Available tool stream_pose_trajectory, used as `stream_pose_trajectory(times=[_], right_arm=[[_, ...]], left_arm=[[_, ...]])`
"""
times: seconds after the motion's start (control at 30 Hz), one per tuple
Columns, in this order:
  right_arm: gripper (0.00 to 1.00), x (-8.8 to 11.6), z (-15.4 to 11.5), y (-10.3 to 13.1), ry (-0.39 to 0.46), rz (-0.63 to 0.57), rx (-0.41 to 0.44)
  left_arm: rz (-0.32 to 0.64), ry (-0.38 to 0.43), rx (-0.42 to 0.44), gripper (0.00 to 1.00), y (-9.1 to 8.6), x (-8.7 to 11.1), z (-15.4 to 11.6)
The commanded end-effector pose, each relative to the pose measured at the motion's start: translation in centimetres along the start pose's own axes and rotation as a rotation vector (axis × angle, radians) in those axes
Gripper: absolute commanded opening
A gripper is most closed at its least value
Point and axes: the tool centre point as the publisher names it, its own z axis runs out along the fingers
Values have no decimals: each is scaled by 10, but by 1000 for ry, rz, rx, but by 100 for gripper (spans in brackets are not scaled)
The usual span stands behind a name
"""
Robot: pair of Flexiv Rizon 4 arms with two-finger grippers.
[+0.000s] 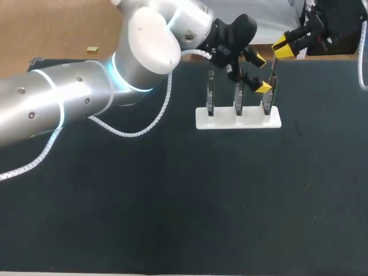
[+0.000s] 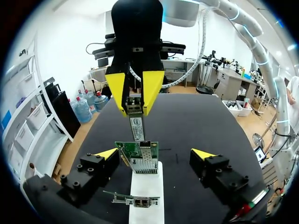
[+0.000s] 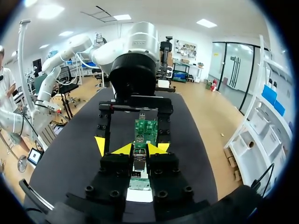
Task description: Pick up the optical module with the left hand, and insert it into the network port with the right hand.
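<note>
The left arm (image 1: 75,98) is all big silver-grey tubes, smooth and rounded, with a flat white cap (image 1: 152,40) on the joint. Pale blue light rings (image 1: 117,72) glow at the seams, and small dark screws (image 1: 22,90) dot the shell. A white spiral-wrapped cable (image 1: 135,135) loops alongside. The left gripper (image 1: 261,73) is black bolted blocks with yellow wedge tips. The right gripper (image 1: 283,48) matches: black body, yellow tips.
</note>
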Motion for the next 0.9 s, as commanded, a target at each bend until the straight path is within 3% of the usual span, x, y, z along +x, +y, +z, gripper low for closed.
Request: stream_pose_trajectory(times=[0.03,0.9], right_arm=[[0,3,2,5,-1,3,11],[0,14,8,9,20,38,35]], left_arm=[[-1,4,3,100,2,-1,1],[-1,4,3,100,2,-1,1]])
